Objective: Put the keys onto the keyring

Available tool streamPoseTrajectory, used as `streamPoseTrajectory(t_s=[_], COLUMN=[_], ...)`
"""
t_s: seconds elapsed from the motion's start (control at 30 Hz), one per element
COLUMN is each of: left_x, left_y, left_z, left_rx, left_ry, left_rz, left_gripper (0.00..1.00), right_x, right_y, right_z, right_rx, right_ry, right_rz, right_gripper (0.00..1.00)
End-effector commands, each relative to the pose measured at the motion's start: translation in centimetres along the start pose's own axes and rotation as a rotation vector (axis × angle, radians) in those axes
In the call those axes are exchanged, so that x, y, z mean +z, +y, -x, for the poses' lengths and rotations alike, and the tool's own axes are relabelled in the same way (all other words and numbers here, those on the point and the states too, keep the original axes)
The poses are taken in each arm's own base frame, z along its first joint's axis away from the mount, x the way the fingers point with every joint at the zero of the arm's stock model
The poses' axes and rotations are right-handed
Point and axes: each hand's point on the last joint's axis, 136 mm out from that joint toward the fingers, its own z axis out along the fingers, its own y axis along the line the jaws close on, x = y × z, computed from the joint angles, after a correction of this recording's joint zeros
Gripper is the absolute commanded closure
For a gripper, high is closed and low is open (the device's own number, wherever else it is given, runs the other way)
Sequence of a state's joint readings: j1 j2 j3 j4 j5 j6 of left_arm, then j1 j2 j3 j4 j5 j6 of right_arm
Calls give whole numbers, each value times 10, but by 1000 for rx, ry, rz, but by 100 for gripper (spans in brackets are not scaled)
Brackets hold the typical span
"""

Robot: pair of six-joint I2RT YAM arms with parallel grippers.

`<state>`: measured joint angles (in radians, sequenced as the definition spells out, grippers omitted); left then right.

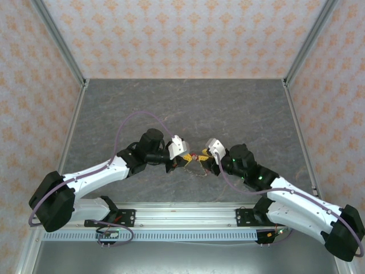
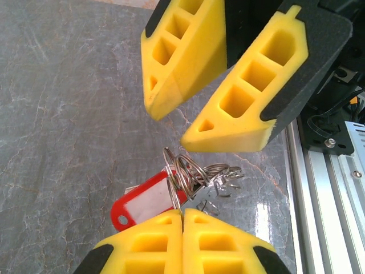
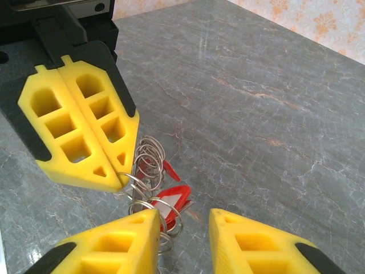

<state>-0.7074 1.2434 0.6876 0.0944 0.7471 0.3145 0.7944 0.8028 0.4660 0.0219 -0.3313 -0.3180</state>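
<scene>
The keyring [image 2: 183,170] is a bunch of thin grey wire rings hanging just above the table, with a red plastic tag [image 2: 142,201] carrying a white label. Small metal keys [image 2: 223,176] dangle on its right side. My left gripper [image 2: 183,211] is shut, pinching one wire of the keyring between its yellow fingertips. In the right wrist view the rings [image 3: 145,157] fan out beside the red tag [image 3: 177,197], held by the left gripper [image 3: 118,176]. My right gripper [image 3: 181,220] is open; the rings are by the inner side of its left finger [image 3: 137,228]. Both grippers meet at the table's middle [image 1: 194,157].
The grey marbled table [image 1: 182,108] stretches behind the grippers, bounded by patterned walls. An aluminium rail [image 1: 188,220] runs along the near edge under the arm bases. A thin purple cable [image 1: 137,117] loops over the left arm.
</scene>
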Motion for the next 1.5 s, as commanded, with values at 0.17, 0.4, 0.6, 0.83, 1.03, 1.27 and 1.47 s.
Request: streamPoseTrajectory(t_s=[0.17,0.4,0.6,0.83,1.03,1.27,1.47], left_x=[-8,-10,-11,-11,-11,-12,-14], left_y=[-1,4,1,-2,-2,-4,-5], left_z=[26,28,29,27,27,27,26], left_rx=[66,68,75,87,88,91,90], left_ry=[-68,-76,-77,-67,-63,-62,-62], left_rz=[19,48,40,20,19,17,17], left_gripper=[100,100,100,100,100,100,100], right_x=[2,3,-6,-9,-3,0,1], right_y=[-6,20,-2,-7,15,16,14], right_z=[14,-2,4,12,20,23,18], right_rx=[5,47,2,-65,-106,-152,-209], right_ry=[-25,29,0,6,-15,-4,37], right_rz=[-3,149,17,39,186,203,221], right_gripper=[71,70,78,80,74,79,81])
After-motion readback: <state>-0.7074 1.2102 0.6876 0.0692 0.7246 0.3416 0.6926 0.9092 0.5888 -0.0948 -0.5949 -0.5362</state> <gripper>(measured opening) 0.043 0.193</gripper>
